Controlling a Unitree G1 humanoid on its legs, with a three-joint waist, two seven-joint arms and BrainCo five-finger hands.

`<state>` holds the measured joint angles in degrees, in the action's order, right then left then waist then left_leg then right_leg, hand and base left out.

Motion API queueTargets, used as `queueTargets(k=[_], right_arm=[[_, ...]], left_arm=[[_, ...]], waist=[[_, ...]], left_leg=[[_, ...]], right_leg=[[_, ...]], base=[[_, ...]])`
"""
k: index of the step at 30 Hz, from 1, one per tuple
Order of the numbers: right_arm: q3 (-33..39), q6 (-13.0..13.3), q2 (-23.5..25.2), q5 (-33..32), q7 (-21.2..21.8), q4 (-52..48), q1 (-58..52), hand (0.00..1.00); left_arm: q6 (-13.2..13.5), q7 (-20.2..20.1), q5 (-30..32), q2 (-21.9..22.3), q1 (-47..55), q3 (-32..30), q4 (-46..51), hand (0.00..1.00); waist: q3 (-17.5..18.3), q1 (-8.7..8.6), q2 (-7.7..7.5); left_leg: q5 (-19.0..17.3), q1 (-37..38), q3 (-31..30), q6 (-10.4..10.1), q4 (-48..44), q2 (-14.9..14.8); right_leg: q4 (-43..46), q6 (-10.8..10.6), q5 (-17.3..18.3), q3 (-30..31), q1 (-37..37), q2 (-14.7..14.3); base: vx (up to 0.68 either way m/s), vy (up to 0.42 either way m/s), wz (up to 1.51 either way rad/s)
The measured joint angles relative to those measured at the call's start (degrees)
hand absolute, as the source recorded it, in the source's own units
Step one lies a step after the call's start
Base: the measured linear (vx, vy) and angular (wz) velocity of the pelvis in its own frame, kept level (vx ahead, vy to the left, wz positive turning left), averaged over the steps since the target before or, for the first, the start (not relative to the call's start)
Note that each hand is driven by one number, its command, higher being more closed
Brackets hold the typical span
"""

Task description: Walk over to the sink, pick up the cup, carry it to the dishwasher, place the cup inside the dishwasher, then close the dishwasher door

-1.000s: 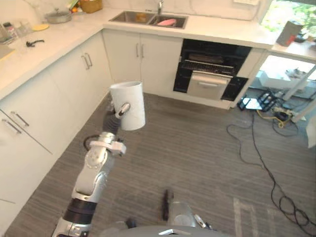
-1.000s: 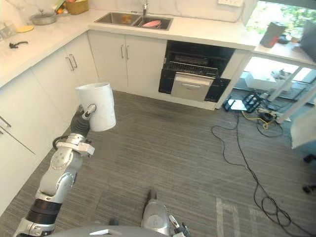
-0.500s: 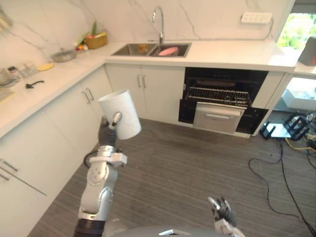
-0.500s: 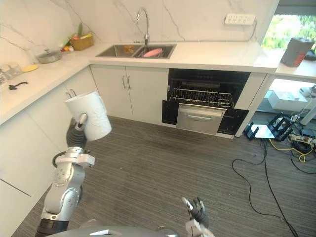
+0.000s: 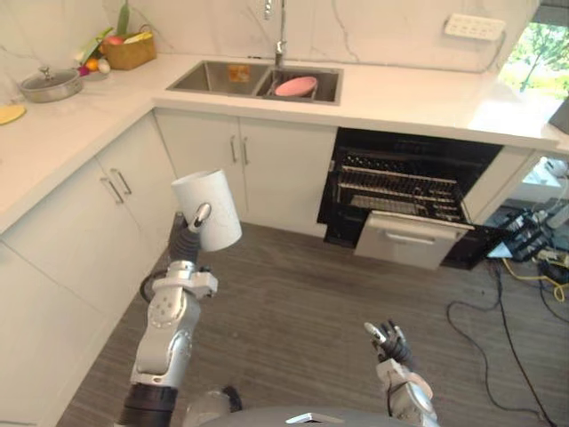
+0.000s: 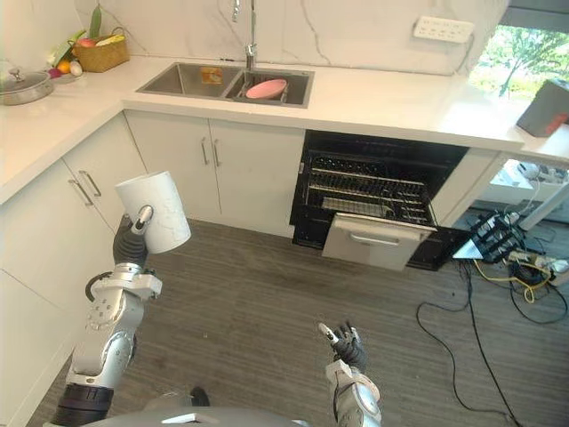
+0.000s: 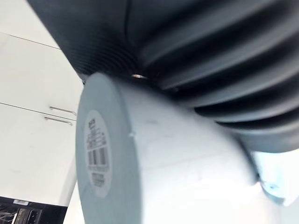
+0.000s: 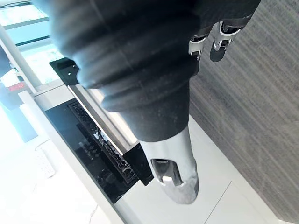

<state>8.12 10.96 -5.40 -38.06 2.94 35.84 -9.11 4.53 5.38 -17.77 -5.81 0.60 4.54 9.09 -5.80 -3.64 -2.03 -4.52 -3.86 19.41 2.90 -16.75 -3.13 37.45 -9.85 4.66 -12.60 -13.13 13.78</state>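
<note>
Gripping the cup [image 5: 210, 206], the left robot hand [image 5: 199, 217] holds it aloft.

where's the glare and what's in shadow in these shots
Left eye view: daylight from the window glares off the white worktop beside it; the open black dishwasher is dark inside. Left wrist view: the white cylindrical cup is lit, the left hand gripping it shadowed.
</note>
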Motion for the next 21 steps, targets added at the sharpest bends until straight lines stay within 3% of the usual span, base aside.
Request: queueTargets(k=[1,2,3,4,5,6,8,10,11,12,13,14,15,16,17,18,19,20,21], right_arm=[[-0.5,0.1,1.0,0.3,-0.6,-0.2,0.0,0.00],[-1.3,0.1,1.8,0.3,-0.6,-0.8,0.1,0.00],[-1.4,0.3,2.3,0.4,-0.6,-1.3,0.0,0.00],[-1.5,1.0,3.0,1.0,-0.6,-2.2,0.0,0.00],[-1.8,1.1,3.2,1.4,-0.6,-3.3,-0.3,0.00],[-2.5,1.3,3.5,2.2,-0.4,-7.9,-1.7,0.00],[-2.4,1.3,4.1,2.5,0.1,-13.9,-3.8,0.00],[-2.3,1.4,4.0,2.5,2.7,-17.0,-5.4,0.00],[-2.4,1.5,3.9,2.5,3.4,-17.4,-5.7,0.00],[-2.9,1.7,3.7,2.5,4.5,-17.6,-6.4,0.00],[-3.5,1.7,2.5,2.4,4.8,-17.7,-6.8,0.00],[-3.5,1.7,2.3,2.4,5.1,-18.1,-7.0,0.00],[-3.5,1.7,1.4,2.4,5.2,-20.2,-7.5,0.00],[-3.4,1.7,1.2,2.4,5.2,-22.1,-7.4,0.00],[-3.4,1.8,1.7,2.4,5.2,-23.9,-6.6,0.00],[-3.7,1.7,1.9,2.5,5.2,-24.1,-5.9,0.00],[-3.5,1.7,2.6,2.5,5.1,-25.2,-5.3,0.00],[-3.1,1.7,2.5,2.5,5.1,-27.6,-5.6,0.00],[-3.1,1.8,2.5,2.6,5.1,-28.8,-5.5,0.00]], left_arm=[[0.1,0.1,0.3,-0.4,-0.1,0.1,0.7,1.00],[0.1,0.6,0.9,-1.0,-0.2,0.0,1.2,1.00],[0.1,0.9,1.1,-1.1,-0.2,0.0,1.2,1.00],[0.1,1.6,1.1,-1.1,-0.3,0.2,1.3,1.00],[0.2,1.9,1.1,-1.1,-0.5,0.2,1.4,1.00],[0.5,2.0,1.1,-1.1,-1.2,0.3,1.5,1.00],[0.8,1.9,1.2,-1.3,-1.5,0.3,1.8,1.00],[1.0,1.7,2.1,-1.6,-1.4,-0.1,1.8,1.00],[1.0,1.7,2.1,-1.8,-1.4,-0.2,1.8,1.00],[1.1,1.7,2.2,-2.1,-1.0,-0.2,1.8,1.00],[1.1,1.7,2.2,-1.1,0.3,0.2,1.6,1.00],[1.3,1.7,2.2,-0.4,0.9,0.7,1.7,1.00],[1.6,1.7,2.2,0.8,1.5,1.9,1.7,1.00],[1.9,1.8,2.3,1.4,1.5,2.6,1.7,1.00],[2.4,2.0,2.4,2.0,0.8,3.6,1.6,1.00],[2.4,2.3,2.4,2.5,0.7,4.0,1.6,1.00],[2.4,3.2,2.4,2.7,0.8,5.1,1.6,1.00],[2.4,3.7,2.4,2.9,0.7,6.0,1.6,1.00],[2.4,4.2,2.3,3.1,0.6,6.3,1.6,1.00]], waist=[[-0.1,-0.25,-0.58],[-0.1,-0.28,-1.07],[-0.2,-0.34,-0.90],[-0.9,-0.82,0.44],[-0.9,-1.08,0.41],[-1.0,-1.63,0.52],[-1.1,-2.09,0.60],[-1.4,-2.09,-0.28],[-1.4,-2.07,-0.95],[-1.4,-1.91,-2.46],[-0.8,-2.00,-1.73],[-0.3,-1.89,-0.23],[0.0,-1.80,2.28],[0.9,-1.81,4.49],[1.0,-2.00,6.11],[0.9,-2.24,5.82],[0.5,-2.01,5.15],[0.3,-1.97,5.06],[0.3,-2.00,5.24]], left_leg=[[-1.1,2.9,0.6,0.2,1.8,1.4],[-2.7,5.6,1.1,0.6,2.6,1.8],[-3.2,7.2,1.1,0.5,3.2,1.7],[-3.9,10.0,1.1,0.4,4.6,1.6],[-4.1,10.9,1.1,0.4,5.2,1.6],[-4.7,12.3,0.9,0.0,6.3,1.4],[-5.8,14.4,0.8,-1.3,7.3,0.5],[-7.7,18.4,1.1,-4.0,8.3,-0.1],[-8.5,19.5,1.1,-4.8,8.3,0.1],[-10.5,22.4,0.9,-6.7,8.2,0.8],[-12.3,24.9,1.0,-7.8,8.4,-0.5],[-13.2,25.6,1.3,-8.0,8.6,-1.6],[-15.2,26.3,1.8,-7.0,8.7,-4.0],[-16.5,26.3,2.6,-5.0,8.5,-5.5],[-15.7,25.6,3.1,-4.9,3.9,-7.8],[-14.5,24.2,3.4,-5.5,-1.0,-9.2],[-10.2,21.1,3.4,-4.6,-11.9,-12.1],[-3.3,17.0,2.6,-4.4,-23.6,-15.7],[-1.2,14.4,1.9,-5.1,-29.9,-17.4]], right_leg=[[11.9,0.1,-1.3,0.4,5.4,3.6],[20.7,3.0,2.1,-0.2,10.9,5.8],[22.6,4.3,3.8,-1.0,12.8,6.0],[22.5,4.9,6.3,-2.2,16.7,5.4],[21.3,5.1,7.3,-2.4,18.2,4.8],[14.5,5.5,9.2,-2.6,22.2,2.8],[-0.3,6.2,8.1,-4.3,25.5,-0.1],[-20.0,6.1,-0.5,-7.4,26.4,-2.0],[-22.9,5.9,-2.2,-8.9,26.2,-1.9],[-24.6,8.9,-5.0,-9.8,25.4,-1.5],[-22.0,11.1,-9.0,-10.0,25.1,-2.7],[-20.6,11.7,-9.2,-9.9,25.4,-3.7],[-18.1,14.1,-7.4,-10.0,26.4,-6.2],[-16.0,15.0,-4.9,-10.3,27.5,-8.1],[-14.0,15.4,-1.8,-10.3,27.8,-9.4],[-13.5,15.8,-0.8,-10.2,27.3,-9.9],[-14.3,16.3,0.7,-9.7,24.8,-11.2],[-16.3,16.1,1.6,-8.8,21.5,-12.9],[-17.7,16.3,1.9,-8.3,20.0,-13.8]], base=[[0.30,0.121,-0.11],[0.34,0.098,-0.16],[0.28,0.043,-0.15],[0.29,0.011,-0.03],[0.22,-0.010,0.08],[0.31,-0.071,0.18],[0.31,-0.112,0.15],[0.38,-0.149,0.02],[0.45,-0.194,-0.02],[0.51,-0.210,-0.09],[0.53,-0.205,-0.19],[0.61,-0.245,-0.30],[0.49,-0.217,-0.37],[0.58,-0.270,-0.41],[0.39,-0.179,-0.37],[0.46,-0.244,-0.46],[0.45,-0.246,-0.44],[0.45,-0.238,-0.39],[0.49,-0.161,-0.32]])
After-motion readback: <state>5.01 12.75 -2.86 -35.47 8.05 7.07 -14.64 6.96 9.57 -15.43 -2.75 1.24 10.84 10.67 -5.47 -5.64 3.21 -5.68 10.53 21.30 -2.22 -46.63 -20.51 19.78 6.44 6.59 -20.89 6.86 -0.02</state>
